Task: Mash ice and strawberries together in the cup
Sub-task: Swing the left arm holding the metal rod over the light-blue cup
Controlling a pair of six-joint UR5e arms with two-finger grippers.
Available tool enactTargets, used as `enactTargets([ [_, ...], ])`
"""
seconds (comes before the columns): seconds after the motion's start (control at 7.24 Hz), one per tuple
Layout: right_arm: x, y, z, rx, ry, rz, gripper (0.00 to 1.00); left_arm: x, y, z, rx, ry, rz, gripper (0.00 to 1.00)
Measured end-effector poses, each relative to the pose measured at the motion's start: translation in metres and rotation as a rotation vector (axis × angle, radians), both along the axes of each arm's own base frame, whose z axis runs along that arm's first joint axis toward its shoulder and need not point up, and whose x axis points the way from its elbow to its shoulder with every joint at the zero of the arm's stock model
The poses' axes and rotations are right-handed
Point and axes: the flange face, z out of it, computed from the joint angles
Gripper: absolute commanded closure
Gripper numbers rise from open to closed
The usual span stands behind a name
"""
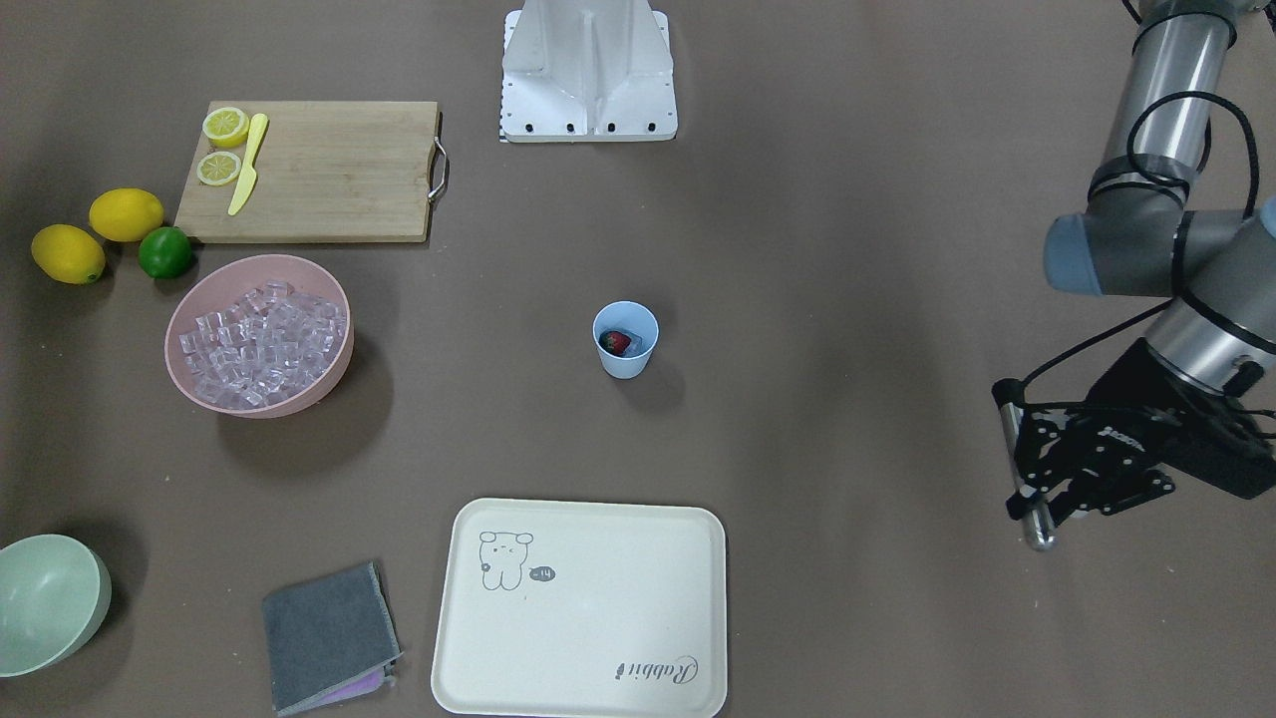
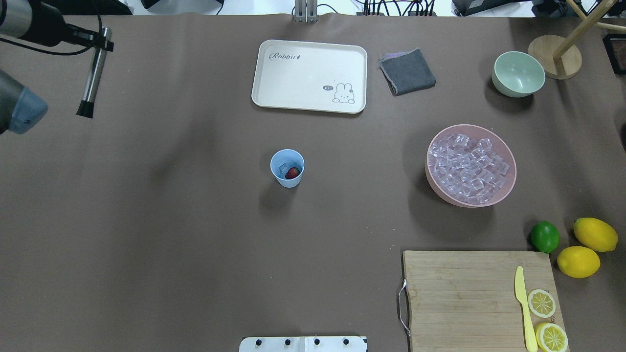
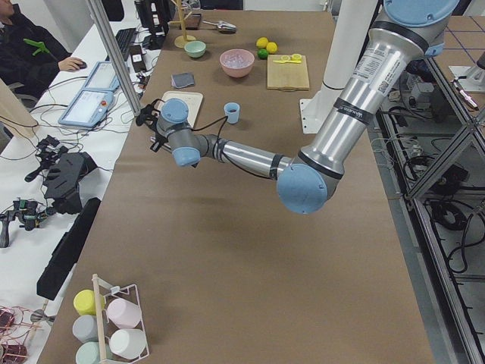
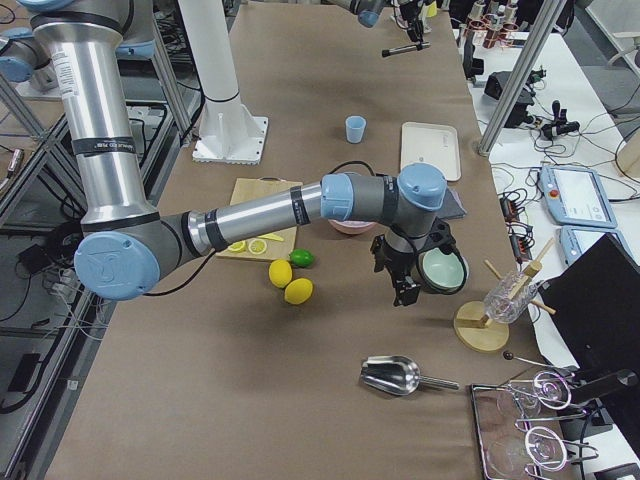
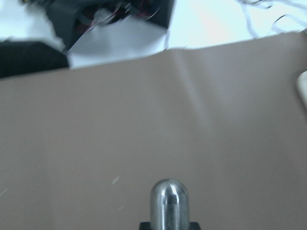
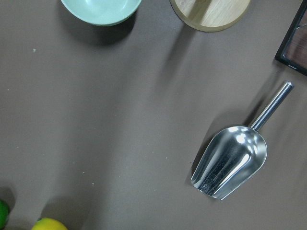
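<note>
At the overhead frame's centre stands the cup [image 2: 287, 167], strawberry [image 2: 293, 172] and ice [image 2: 283, 168] inside; the left end effector [image 1: 1032, 474], far right in the front view, clamps a metal muddler [image 2: 94, 68]. It is best lowered vertically inside the rim, pressing gently lest the cup tip; the right end effector [image 4: 404, 290] is open.

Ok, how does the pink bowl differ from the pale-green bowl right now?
The pink bowl is heaped with ice; the pale-green bowl is empty. The pink bowl is clearly wider than the pale-green bowl. The pink bowl sits near the lime and cutting board; the pale-green bowl sits nearer the grey cloth. Both are round and upright.
</note>
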Motion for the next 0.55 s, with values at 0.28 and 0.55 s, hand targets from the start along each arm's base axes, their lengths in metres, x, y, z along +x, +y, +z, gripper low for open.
enactTargets([
  [0.28,-0.003,0.002,-0.011,-0.013,0.000,-0.004,0.01,0.038,0.032,-0.046,0.148,0.177,0.032,1.00],
  [0.55,-0.012,0.001,0.001,-0.056,0.011,-0.020,0.01,0.102,0.088,-0.069,0.304,0.390,-0.039,1.00],
])
